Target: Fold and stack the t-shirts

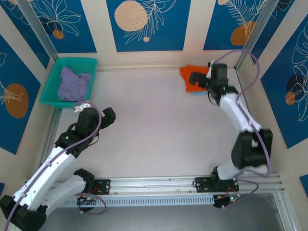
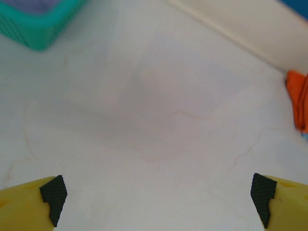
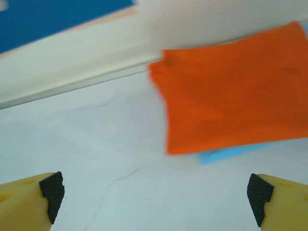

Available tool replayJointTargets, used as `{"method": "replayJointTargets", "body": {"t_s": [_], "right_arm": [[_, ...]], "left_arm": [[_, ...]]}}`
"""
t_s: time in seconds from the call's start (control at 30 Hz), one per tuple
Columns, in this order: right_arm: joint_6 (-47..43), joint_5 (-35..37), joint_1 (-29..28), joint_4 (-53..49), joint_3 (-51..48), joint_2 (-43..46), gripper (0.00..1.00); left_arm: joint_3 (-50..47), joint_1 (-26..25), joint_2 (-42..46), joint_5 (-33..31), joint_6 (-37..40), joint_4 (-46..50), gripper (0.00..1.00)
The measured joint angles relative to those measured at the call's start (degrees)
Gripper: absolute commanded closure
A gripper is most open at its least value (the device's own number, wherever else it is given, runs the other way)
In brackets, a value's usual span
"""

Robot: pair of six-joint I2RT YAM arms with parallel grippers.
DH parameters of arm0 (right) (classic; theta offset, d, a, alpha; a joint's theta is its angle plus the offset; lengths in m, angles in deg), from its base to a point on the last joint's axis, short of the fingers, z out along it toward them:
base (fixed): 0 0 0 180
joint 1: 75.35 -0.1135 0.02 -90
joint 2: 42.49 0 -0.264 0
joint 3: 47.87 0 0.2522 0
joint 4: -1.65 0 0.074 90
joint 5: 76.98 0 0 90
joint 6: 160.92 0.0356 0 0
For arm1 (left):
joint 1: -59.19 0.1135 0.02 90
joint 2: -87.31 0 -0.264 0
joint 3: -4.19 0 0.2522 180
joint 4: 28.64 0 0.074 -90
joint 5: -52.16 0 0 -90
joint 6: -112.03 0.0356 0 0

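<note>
The orange t-shirt [image 3: 231,91] is lying folded flat at the upper right of the table [image 1: 154,125], covering the light blue t-shirt [image 3: 231,153], whose edge is peeking out beneath it. The right end effector [image 3: 154,197] is hovering just beside that stack with its fingers spread wide and gripping nothing. The lavender t-shirt [image 1: 74,84] is sitting crumpled in the teal basket [image 1: 77,61] at the upper left. The left end effector [image 2: 156,197] is hanging spread and empty over bare table near it.

The stack looks finished, so the right arm should be rising straight up to avoid dragging the fold. The left should be pinching loose cloth only, not mesh.

No brand, label or writing is showing, though the right wrist view is blurred, so small print may be escaping notice.
</note>
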Motion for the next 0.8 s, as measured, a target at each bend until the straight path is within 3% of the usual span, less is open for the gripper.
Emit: {"method": "replayJointTargets", "body": {"t_s": [0.17, 0.3, 0.4, 0.5, 0.6, 0.8], "right_arm": [[2.25, 2.56, -5.01, 9.62, -23.26, 24.02, 0.01], [2.62, 8.22, -5.84, 11.82, -37.20, 40.17, 0.01], [1.18, 12.11, -4.57, 12.72, -43.08, 46.49, 0.01], [-2.60, 12.33, -1.53, 18.71, -49.22, 48.63, 0.01], [-5.77, 10.40, 2.51, 23.32, -53.64, 46.34, 0.01], [-7.08, 4.92, 7.87, 29.92, -51.74, 28.52, 0.01]], "left_arm": [[6.21, -0.02, 1.88, -7.56, 5.49, 3.13, 0.00], [5.42, 0.11, 2.95, -11.61, 17.35, -1.09, 0.00], [1.05, 1.88, 3.30, -13.88, 28.33, -9.18, 0.00], [-3.67, 8.55, 1.75, -12.81, 34.21, -15.13, 0.00], [-5.64, 16.44, -2.86, -10.45, 34.97, -18.56, 0.00], [-10.40, 23.74, -13.88, -5.01, 33.88, -31.58, 0.00]]}}
